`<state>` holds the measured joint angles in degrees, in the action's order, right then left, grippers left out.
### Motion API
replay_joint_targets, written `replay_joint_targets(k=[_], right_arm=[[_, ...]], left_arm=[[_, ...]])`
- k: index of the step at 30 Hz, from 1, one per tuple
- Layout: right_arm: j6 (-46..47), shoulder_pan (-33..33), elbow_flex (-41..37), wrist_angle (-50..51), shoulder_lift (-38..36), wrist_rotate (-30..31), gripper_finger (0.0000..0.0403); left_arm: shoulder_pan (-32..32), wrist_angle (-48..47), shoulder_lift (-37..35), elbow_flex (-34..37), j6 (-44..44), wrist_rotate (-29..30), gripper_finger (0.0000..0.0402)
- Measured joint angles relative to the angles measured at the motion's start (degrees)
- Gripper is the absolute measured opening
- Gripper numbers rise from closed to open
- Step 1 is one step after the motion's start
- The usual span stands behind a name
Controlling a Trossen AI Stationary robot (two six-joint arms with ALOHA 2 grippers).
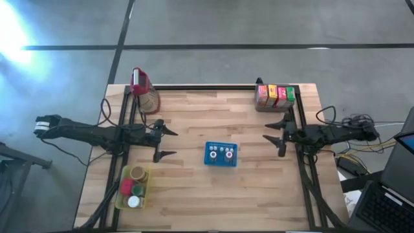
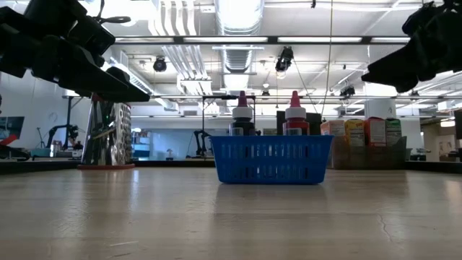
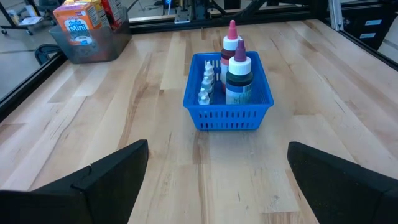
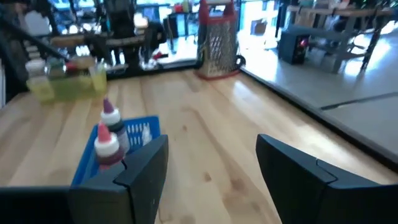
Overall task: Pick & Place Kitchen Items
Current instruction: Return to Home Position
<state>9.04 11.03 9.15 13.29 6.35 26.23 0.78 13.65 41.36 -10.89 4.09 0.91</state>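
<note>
Two grippers faced each other over the desk [image 1: 194, 194], both raised off the wood and holding nothing. The left gripper [image 1: 173, 144] had its fingers spread wide, and the right gripper [image 1: 268, 132] was only partly open.

Between them, apart from both sets of fingertips, sat the blue bin [image 1: 208, 154], with bare planks on every side of it. Inside it a pink-topped bottle [image 3: 231, 43] and a purple-topped bottle [image 3: 239, 81] stood upright, side by side. A row of tiny white-capped bottles [image 3: 206, 82] ran along the wall next to them.

To one side of the left gripper, toward the near edge, a yellow bin [image 1: 119, 197] held round tins and lids [image 1: 136, 182]. To its other side, at the far edge, stood a metal grater with a red top [image 1: 143, 90].

Beside the right gripper, in the far corner, coloured cartons [image 1: 275, 95] stood in a row in a clear bin [image 1: 259, 107]. Black rails [image 1: 304, 175] ran along both side edges under the arms. The planks from the blue bin to the near edge lay open.
</note>
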Motion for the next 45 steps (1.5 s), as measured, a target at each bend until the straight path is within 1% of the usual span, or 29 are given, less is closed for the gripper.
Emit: replay_joint_targets(k=[4,9,13,18,21,29,35,45], right_arm=[[0.42,-2.04,-1.14,-0.19,0.77,-5.38,0.0226],[-1.99,-3.18,-2.44,-0.5,0.48,-6.82,0.0219],[-2.98,-3.26,-2.69,-1.99,-0.12,-7.49,0.0224],[-2.96,-3.22,-2.28,-4.13,-1.68,-15.21,0.0239],[-3.04,-3.54,-2.98,-4.76,-2.62,-15.71,0.025],[-3.08,-7.33,-4.8,-5.36,-3.67,-16.25,0.0278],[-3.51,-9.05,-5.08,-4.4,-3.68,-21.5,0.0298],[-5.17,-9.05,-5.21,-4.18,-2.19,-21.37,0.0334]], left_arm=[[0.02,0.0,0.0,0.01,0.0,0.02,0.039],[0.01,-0.02,0.0,0.01,-0.01,0.01,0.039],[0.01,0.0,0.0,0.01,-0.01,0.01,0.039],[0.0,-0.02,0.0,0.02,-0.01,0.02,0.039],[0.02,-0.02,0.0,0.02,-0.01,0.01,0.039],[0.02,0.0,0.0,0.02,-0.01,0.0,0.039],[0.0,0.0,0.02,0.0,-0.01,0.02,0.039],[0.01,0.0,0.02,0.01,0.0,0.01,0.039]])
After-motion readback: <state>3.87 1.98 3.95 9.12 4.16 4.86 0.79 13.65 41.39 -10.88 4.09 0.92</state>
